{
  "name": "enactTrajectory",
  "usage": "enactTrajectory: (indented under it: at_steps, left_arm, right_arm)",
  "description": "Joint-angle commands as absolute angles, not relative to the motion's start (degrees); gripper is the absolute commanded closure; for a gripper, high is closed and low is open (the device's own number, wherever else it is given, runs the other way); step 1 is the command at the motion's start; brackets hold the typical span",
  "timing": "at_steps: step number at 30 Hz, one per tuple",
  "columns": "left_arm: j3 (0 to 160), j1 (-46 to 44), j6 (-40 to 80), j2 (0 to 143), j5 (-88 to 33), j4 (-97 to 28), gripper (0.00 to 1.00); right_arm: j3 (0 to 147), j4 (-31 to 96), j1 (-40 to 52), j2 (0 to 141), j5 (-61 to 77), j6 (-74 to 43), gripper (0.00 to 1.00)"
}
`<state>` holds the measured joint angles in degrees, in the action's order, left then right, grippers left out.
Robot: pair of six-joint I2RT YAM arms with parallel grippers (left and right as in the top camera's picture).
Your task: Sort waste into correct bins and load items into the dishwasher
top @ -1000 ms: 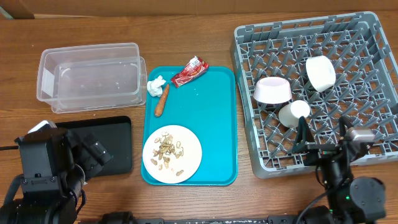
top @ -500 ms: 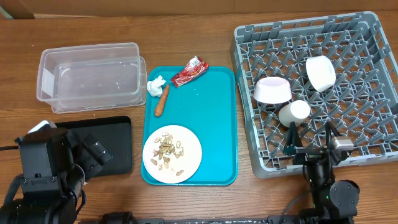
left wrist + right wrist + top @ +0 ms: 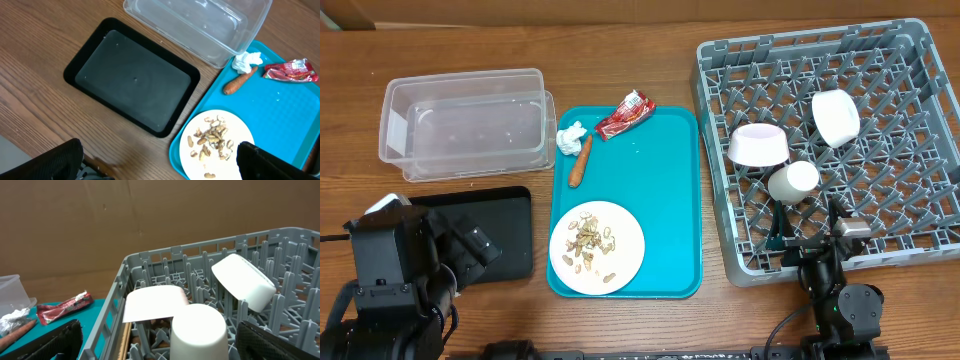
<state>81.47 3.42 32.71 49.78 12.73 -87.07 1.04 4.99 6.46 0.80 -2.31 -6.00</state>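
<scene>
A teal tray (image 3: 670, 200) holds a white plate of peanut shells (image 3: 597, 247), a carrot (image 3: 581, 160), a crumpled tissue (image 3: 570, 136) and a red wrapper (image 3: 625, 115). The grey dish rack (image 3: 920, 100) holds a white bowl (image 3: 758, 145), a white cup (image 3: 792, 182) and a second white bowl (image 3: 835, 117). My right gripper (image 3: 807, 225) is open and empty at the rack's front edge, just in front of the cup (image 3: 197, 330). My left gripper (image 3: 160, 167) is open and empty above the table, near the plate (image 3: 217, 142) and the black bin (image 3: 132, 82).
A clear plastic bin (image 3: 465, 135) stands at the back left, and the flat black bin (image 3: 490, 245) lies in front of it. Brown cardboard backs the table in the right wrist view. Bare wood lies between the tray and the rack.
My right arm has moved left along the rack's front edge, with its gripper still open. The left arm and all objects have not moved.
</scene>
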Motion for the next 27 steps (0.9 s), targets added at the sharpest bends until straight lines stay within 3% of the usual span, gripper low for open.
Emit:
enactTrajectory:
  at_steps: [1,15,19,22,27]
  left_arm:
    - [82.2,3.7,33.3,49.9,13.9,-86.9,0.0]
    - [82.2,3.7,33.5,49.9,13.6,-86.8,0.0]
    - [82.2,3.7,42.5,49.9,0.6,-80.8,0.0]
    - [81.8,3.7,36.7,51.5,-10.5,-72.8,0.0]
    - [81.1,2.4,30.6,59.9,-13.7,-71.5,0.0]
  right_arm:
    - [0.5,4.6,6.2,0.2,-1.8,-6.2,0.0]
    - [0.5,4.6,6.2,0.2,-1.8,-6.2,0.0]
    - [0.5,4.6,6.2,0.2,-1.8,-6.2,0.0]
    - [0.5,4.6,6.2,0.2,-1.8,-6.2,0.0]
    - [0.5,4.6,6.2,0.2,-1.8,-6.2,0.0]
